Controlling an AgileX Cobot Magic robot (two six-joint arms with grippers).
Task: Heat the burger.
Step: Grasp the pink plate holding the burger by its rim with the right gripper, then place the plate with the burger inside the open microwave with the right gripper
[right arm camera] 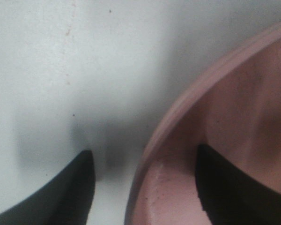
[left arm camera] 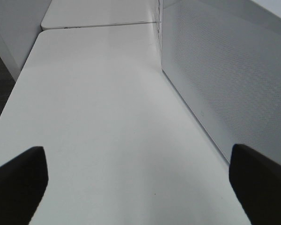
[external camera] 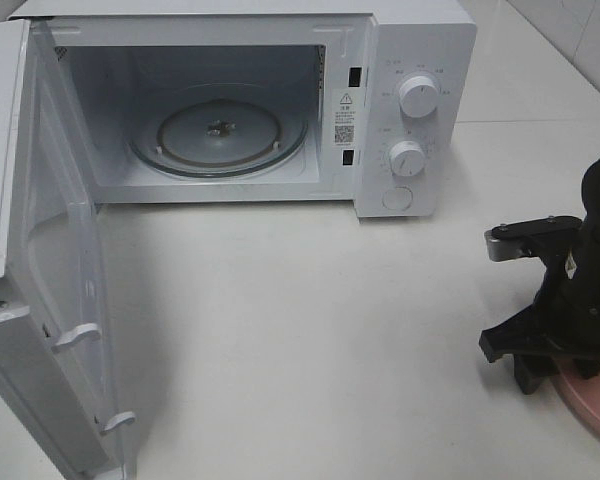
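Note:
The burger is hidden from every view. A round pink plate [external camera: 598,408] lies at the table's right front edge, mostly covered by my right arm. My right gripper [external camera: 542,374] is down at the plate's left rim. In the right wrist view the right gripper [right arm camera: 143,150] straddles the plate's rim [right arm camera: 178,112], one black finger on the table outside it and one inside the plate, both apart from the rim. My left gripper [left arm camera: 138,154] stands open over bare table, holding nothing.
The white microwave [external camera: 420,50] stands at the back with its door [external camera: 40,250] swung wide open to the left front. Its glass turntable [external camera: 220,135] holds nothing. Two knobs [external camera: 418,96] sit on its right panel. A dotted white microwave panel [left arm camera: 225,70] runs beside the left gripper.

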